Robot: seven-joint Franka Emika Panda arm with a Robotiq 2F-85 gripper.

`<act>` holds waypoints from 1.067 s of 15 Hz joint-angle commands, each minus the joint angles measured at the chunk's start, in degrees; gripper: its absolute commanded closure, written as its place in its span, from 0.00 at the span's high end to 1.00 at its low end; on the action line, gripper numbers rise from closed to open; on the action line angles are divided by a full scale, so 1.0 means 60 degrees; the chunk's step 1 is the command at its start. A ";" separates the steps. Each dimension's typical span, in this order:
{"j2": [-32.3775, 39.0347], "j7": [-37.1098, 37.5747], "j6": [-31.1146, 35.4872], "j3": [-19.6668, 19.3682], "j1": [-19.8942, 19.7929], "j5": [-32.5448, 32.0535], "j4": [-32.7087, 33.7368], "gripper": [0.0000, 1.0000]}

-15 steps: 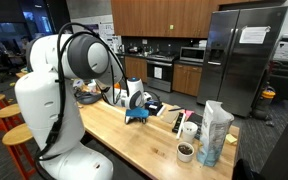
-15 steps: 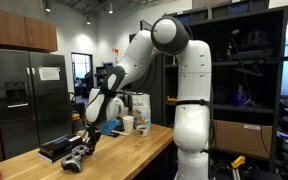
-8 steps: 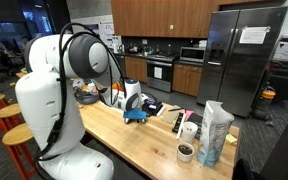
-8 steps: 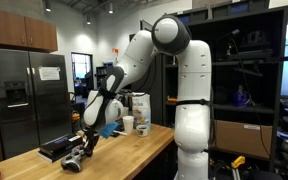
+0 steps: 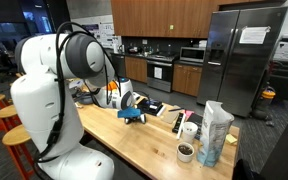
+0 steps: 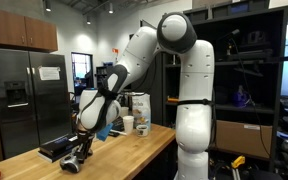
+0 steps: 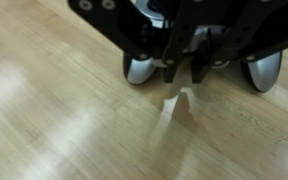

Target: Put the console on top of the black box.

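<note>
Sitting flat on the table [image 6: 134, 152], the console [image 6: 74, 160] is just beside the black box [image 6: 54, 149], not on top of it. Same spot as 0.5 s ago. Box hasn't moved either.

Gripper [image 6: 81, 146] hangs right over the console, pointing down. Can't tell from this exterior view whether it touches.

Wrist view: gripper [image 7: 184, 72] comes in from the top. Fingertips [image 7: 170, 70] are nearly together with a sliver of gap. Only bare wood shows through it, nothing is clamped. Two pale rounded parts sit behind the fingers; probably the console's ends, can't confirm. Finger shadow falls on the wood just below the tips.

Delta vs the earlier frames: in both exterior views the arm has swung a little. The gripper [image 5: 130, 112] has slid a bit further from the bag [image 5: 216, 132] and cups [image 5: 187, 140] at the table's other end. The shoulder and upper links have shifted with it. Height looks about the same.
</note>
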 commanded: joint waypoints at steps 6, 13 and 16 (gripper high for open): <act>-0.0980 0.0600 -0.0759 0.0169 0.0421 0.0295 -0.0183 0.90; -0.0797 0.0883 -0.0680 0.0092 0.0896 0.3098 -0.0007 1.00; -0.0719 0.1151 -0.0644 0.0150 0.0986 0.3652 0.0067 1.00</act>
